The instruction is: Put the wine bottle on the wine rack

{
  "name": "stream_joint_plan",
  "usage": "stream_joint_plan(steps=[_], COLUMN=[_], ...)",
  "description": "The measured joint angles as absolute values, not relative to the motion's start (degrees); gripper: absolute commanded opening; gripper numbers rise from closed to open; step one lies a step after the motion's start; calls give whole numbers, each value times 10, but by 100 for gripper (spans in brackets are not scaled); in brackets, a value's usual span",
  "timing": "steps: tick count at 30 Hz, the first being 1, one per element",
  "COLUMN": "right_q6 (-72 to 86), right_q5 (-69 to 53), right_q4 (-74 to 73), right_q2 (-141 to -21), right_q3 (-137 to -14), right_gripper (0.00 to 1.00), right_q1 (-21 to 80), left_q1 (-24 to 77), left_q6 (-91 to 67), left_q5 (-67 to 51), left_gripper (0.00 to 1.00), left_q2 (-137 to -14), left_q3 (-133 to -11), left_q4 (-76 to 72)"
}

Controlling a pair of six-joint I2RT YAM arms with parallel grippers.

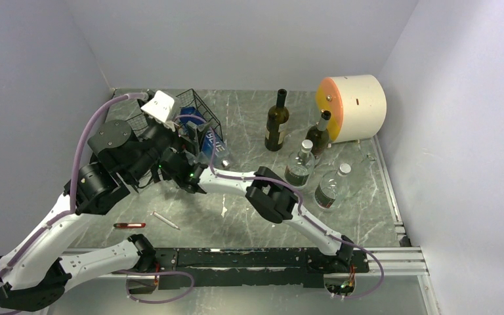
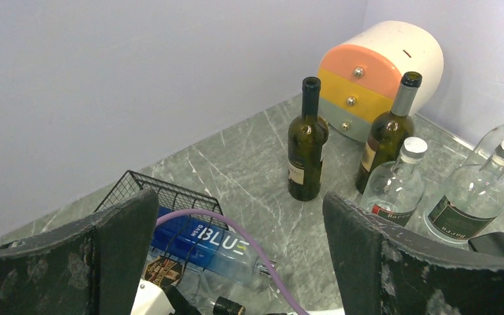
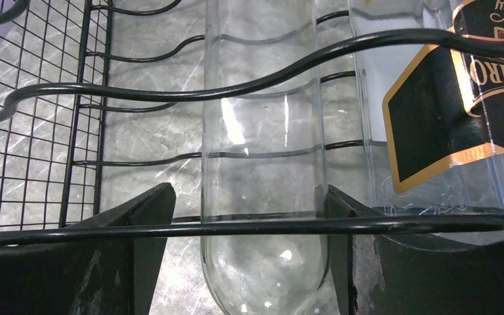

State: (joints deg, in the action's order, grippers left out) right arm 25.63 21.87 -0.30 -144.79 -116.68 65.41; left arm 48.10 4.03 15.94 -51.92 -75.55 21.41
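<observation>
— At the far left of the table (image 1: 249, 111), what stands there?

— The wine rack (image 1: 200, 113), black wire mesh with wavy rods. A blue bottle (image 1: 211, 142) lies on its side in it.

— And the wine bottle?

— The wine bottle (image 3: 262, 164) is clear glass and rests across the rack's rods. The right wrist view shows it through them. Its rounded base sits between the fingers of the right gripper (image 3: 249, 197). Just to its right in that view lies a labelled bottle (image 3: 446, 111) with a black-and-gold label.

— Is the right gripper clamped on it?

— No. Its jaws are spread to either side of the base. One finger is right at the glass, and a narrow gap shows on the other side.

— The left gripper?

— The left gripper (image 2: 239, 197) is spread wide and holds nothing. It hangs over the near side of the rack, facing the standing bottles.

— Which ones?

— A dark green bottle (image 1: 276, 121) stands uncapped toward the far right. A second dark bottle (image 1: 318, 133) stands just beside a round drawer box (image 1: 357, 98), which is cream with orange and yellow fronts. Nearer stand a capped clear bottle (image 1: 300, 164) and another clear bottle (image 1: 331, 187), both with white caps.

— Anything near the arms?

— A red stick (image 1: 129, 225) and a pale stick (image 1: 165, 220) lie flat on the near left of the table.
</observation>
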Motion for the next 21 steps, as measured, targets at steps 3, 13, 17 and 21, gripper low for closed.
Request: stream_joint_plan(steps=[3, 13, 17, 21], right_q6=[255, 264, 272, 279], right_q5=[216, 198, 187, 177], right_q4=[0, 25, 43, 66], right_q2=[-1446, -1366, -1317, -1263], right_q3=[-1166, -1091, -1047, -995], right_gripper=[87, 88, 86, 78], right_q1=[654, 649, 650, 649], left_q1=[481, 481, 481, 481], left_q6=[40, 32, 29, 26], left_q5=[159, 159, 159, 159], left_gripper=[99, 99, 99, 99], left_q2=[-520, -519, -515, -507], left_q3=[-755, -755, -755, -755], left_q4=[214, 214, 214, 213])
